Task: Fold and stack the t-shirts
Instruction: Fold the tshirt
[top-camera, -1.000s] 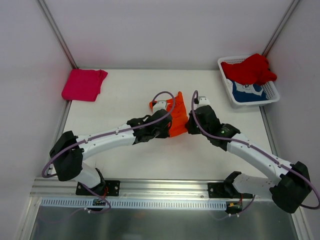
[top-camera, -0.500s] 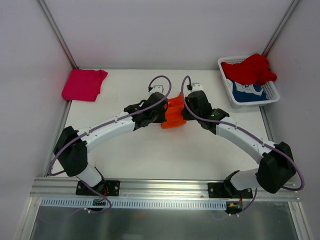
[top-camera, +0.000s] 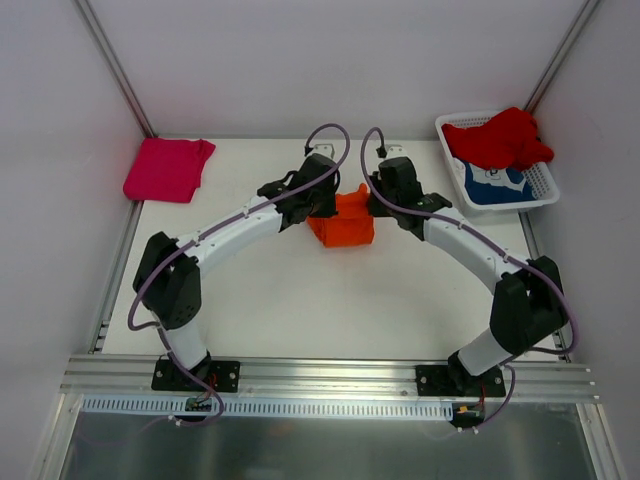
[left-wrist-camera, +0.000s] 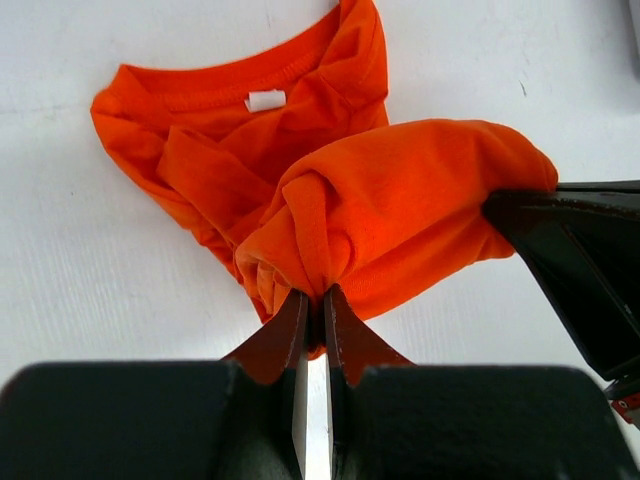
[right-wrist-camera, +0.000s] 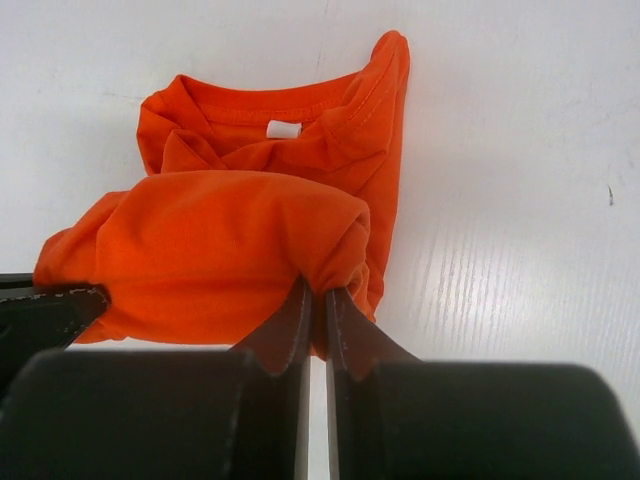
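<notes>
The orange t-shirt (top-camera: 343, 221) lies partly folded mid-table, its collar and white label toward the far side. My left gripper (top-camera: 322, 205) is shut on its left corner, and in the left wrist view the cloth (left-wrist-camera: 380, 215) bunches between the fingertips (left-wrist-camera: 290, 318). My right gripper (top-camera: 377, 203) is shut on the opposite corner; the right wrist view shows the orange fold (right-wrist-camera: 220, 250) pinched at the gripper (right-wrist-camera: 320, 300). A folded magenta-pink t-shirt (top-camera: 167, 168) rests at the far left. A red t-shirt (top-camera: 500, 137) lies over a blue one (top-camera: 497, 187) in the basket.
The white lattice basket (top-camera: 548, 183) stands at the far right corner. Metal frame posts (top-camera: 112, 62) rise at both back corners. The two arms arch inward over the table's middle. The right gripper's black body (left-wrist-camera: 580, 270) shows in the left wrist view.
Both grippers have carried the orange shirt's held edge away from the arm bases toward the back, folding it over itself; the shirt now lies flatter and squarer.
</notes>
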